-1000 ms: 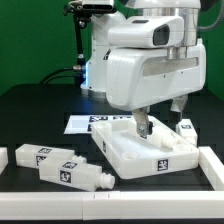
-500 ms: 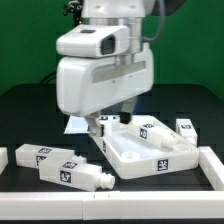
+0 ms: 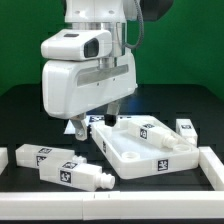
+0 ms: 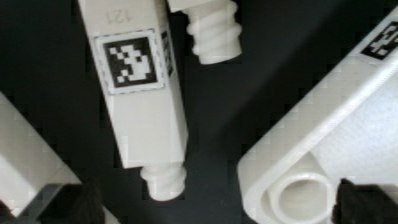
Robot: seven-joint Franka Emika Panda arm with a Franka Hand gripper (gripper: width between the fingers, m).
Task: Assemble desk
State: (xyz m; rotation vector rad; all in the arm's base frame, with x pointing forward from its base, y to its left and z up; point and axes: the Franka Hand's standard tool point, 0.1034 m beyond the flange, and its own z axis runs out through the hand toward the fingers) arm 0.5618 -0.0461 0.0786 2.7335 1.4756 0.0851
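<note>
The hand (image 3: pixel 97 122) hangs above the bench (image 3: pixel 40 115) with its two dark fingers (image 4: pixel 50 204) spread wide, gripping nothing. Under it (the wrist view shows this best) a tagged leg (image 4: pixel 139 100) lies beside a corner socket (image 4: pixel 302 190) of the desk panel (image 3: pixel 140 152), apart from it. The panel lies flat toward the exterior view's right, near the front. A pair of legs (image 3: pixel 55 165) lies at that view's left.

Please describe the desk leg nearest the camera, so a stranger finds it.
Start at the wide rimmed desk panel. On the exterior view's left of it lie two tagged white legs. The wanted leg is the front one, with its threaded tip toward the panel.
</note>
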